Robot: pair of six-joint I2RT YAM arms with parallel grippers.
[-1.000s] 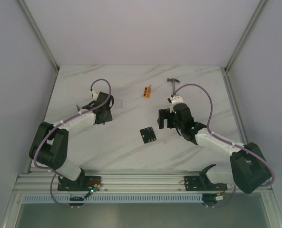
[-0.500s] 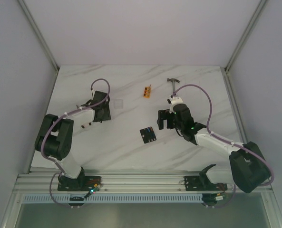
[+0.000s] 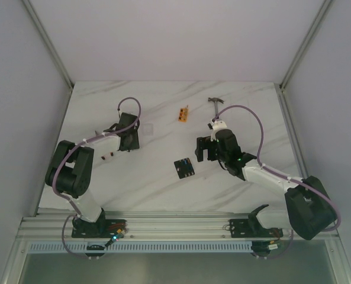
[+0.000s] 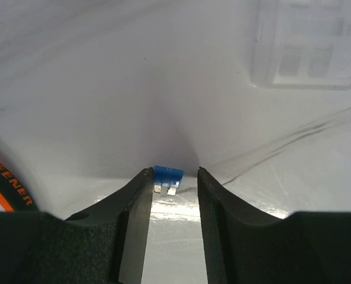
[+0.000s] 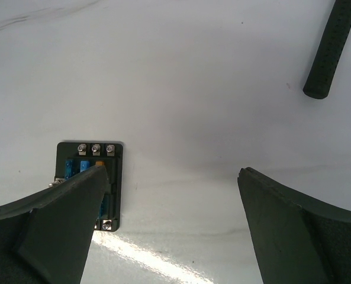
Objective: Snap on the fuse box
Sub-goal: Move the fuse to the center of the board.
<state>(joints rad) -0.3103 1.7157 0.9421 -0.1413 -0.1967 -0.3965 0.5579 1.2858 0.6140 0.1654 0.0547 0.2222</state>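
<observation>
fetching parts, it seems: left gripper (image 4: 173,171), jaws narrow yet not pinching, straddles a small blue plastic fuse (image 4: 168,175) needing a square pinch next; small black square plastic fuse box (image 5: 92,155) lies beside one finger of the wide-spread right gripper (image 5: 172,170).

Marble table (image 3: 151,186) bears fuse box (image 3: 184,168), hammer (image 3: 215,106), orange block (image 3: 183,113).

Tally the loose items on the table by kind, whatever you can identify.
Fuse box: 1
Hammer: 1
Orange block: 1
Clear cover: 1
Blue fuse: 1
Orange-and-black round item: 1
Total: at least 6, plus a dark speck too small to name.
</observation>
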